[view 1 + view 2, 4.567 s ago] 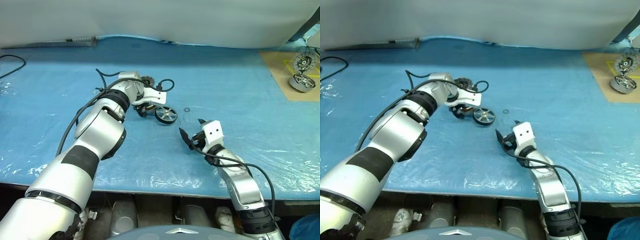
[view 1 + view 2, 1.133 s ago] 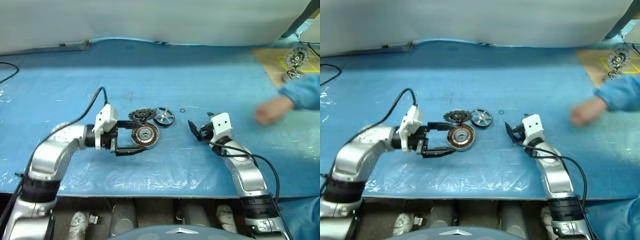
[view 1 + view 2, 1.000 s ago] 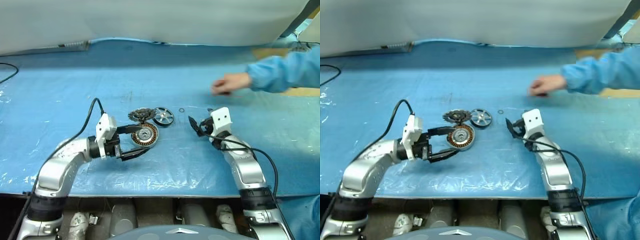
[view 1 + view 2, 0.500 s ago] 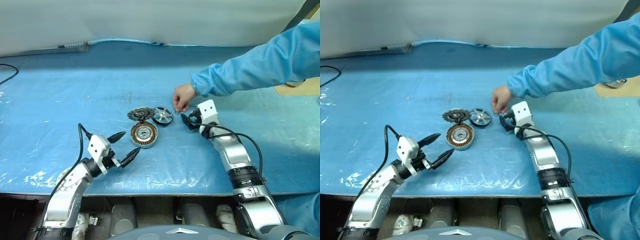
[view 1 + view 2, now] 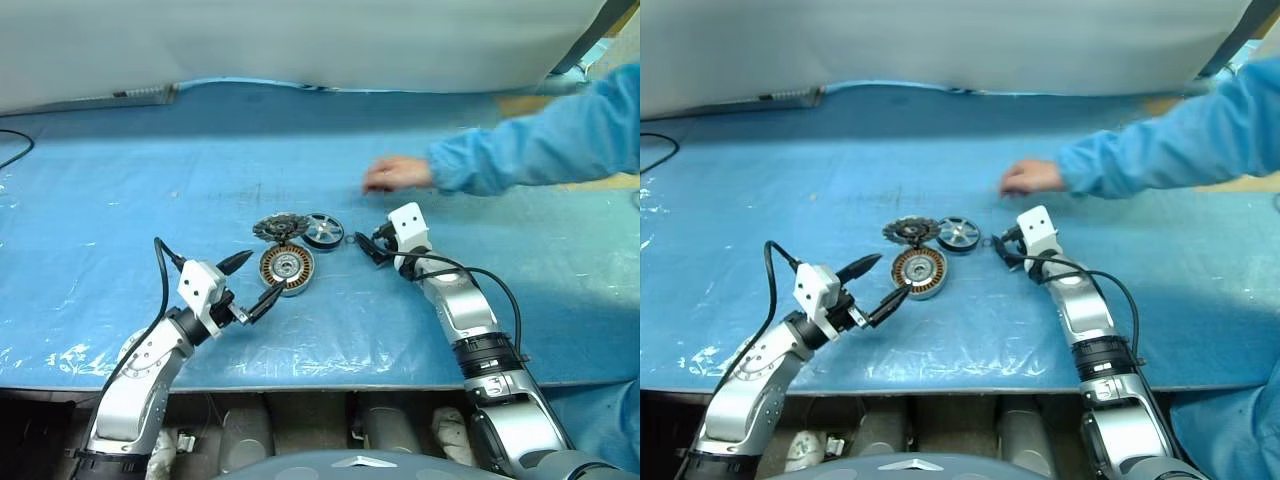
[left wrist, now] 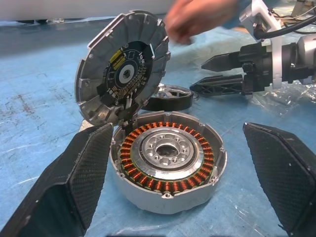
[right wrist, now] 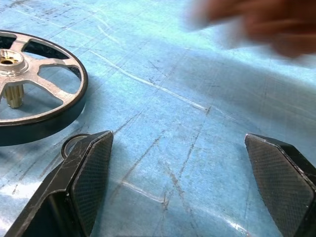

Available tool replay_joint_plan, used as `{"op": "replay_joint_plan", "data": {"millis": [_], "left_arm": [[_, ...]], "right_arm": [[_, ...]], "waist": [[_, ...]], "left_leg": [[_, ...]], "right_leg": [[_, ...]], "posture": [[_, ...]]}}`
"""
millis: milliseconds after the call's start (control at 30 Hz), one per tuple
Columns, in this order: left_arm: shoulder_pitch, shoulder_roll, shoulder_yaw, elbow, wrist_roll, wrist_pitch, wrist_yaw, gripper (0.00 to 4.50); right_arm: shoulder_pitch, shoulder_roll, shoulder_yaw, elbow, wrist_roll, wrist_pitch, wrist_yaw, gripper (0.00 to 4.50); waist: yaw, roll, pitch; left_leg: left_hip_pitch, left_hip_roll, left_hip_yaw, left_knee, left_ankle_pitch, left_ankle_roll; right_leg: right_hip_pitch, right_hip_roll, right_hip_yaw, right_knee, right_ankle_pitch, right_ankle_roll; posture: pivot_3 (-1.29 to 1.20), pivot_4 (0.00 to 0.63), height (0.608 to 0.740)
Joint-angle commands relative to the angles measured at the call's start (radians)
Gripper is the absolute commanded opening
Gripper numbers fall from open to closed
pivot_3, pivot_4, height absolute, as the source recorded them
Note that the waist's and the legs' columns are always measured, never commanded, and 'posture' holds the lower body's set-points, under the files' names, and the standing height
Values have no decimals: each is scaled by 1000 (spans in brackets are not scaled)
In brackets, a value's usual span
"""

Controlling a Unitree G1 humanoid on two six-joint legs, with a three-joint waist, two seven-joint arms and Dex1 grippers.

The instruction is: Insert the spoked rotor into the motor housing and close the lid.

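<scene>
While the black-rimmed, silver-spoked rotor (image 5: 324, 230) lies loose at 1 o'clock of the copper-wound grey housing (image 5: 287, 269), insertion isn't done; ribbed silver lid (image 5: 280, 227) stands open at 12. One of each on blue table (image 5: 120, 200). Left fingers (image 5: 250, 265) wide, empty; right fingers (image 7: 89, 173) wide, empty. Person's hand (image 5: 395, 174) beyond.

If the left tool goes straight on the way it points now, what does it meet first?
Most likely the motor housing: it lies directly ahead, between the open left tool's fingers. The raised lid stands just behind it.
</scene>
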Motion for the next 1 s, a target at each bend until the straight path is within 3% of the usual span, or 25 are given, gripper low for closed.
{"op": "replay_joint_plan", "data": {"millis": [33, 267, 433, 700, 900, 1000], "left_arm": [[-18, 2, -17, -80, -15, 29, 29, 4477], [4, -13, -63, -133, 6, 39, 78, 4477], [38, -24, -76, -73, 21, -17, 80, 4477], [36, -93, -109, 152, 108, -241, 89, 4477], [-3, -115, -103, 210, 117, -289, 100, 4477], [-16, -110, -98, 214, 113, -286, 103, 4500]], "right_arm": [[29, -21, -2, -86, 5, 1, 22, 4500], [109, -83, 3, -234, 28, 66, 103, 4500], [113, -83, 38, -263, 31, 90, 144, 4500], [45, -12, 89, -161, 4, 65, 122, 4500], [-1, 11, 88, -54, -5, 47, 106, 4500], [-3, 10, 94, -29, -10, 49, 111, 3864]], "waist": [[2, 0, 0], [0, 0, 0], [-2, 0, 0], [0, 0, 0], [1, 0, 0], [1, -1, 0]], "left_leg": [[0, 0, 0, 0, 0, 0], [-1, 0, 0, 0, 0, 0], [-2, 0, 0, 0, 0, 0], [-2, 0, 0, 1, 0, 0], [-2, 0, 0, 1, 0, 0], [-2, 0, 0, 1, 0, 0]], "right_leg": [[0, 0, 0, 0, 0, 0], [0, 0, 0, 0, 0, 0], [0, 0, 0, 0, 0, 0], [0, 0, 0, 0, 0, 0], [0, 0, 0, 0, 0, 0], [0, 0, 0, 0, 1, -1]], "posture": [[0, 150, 740], [0, 150, 740], [0, 150, 740], [0, 150, 740], [0, 150, 740], [0, 150, 740]]}}
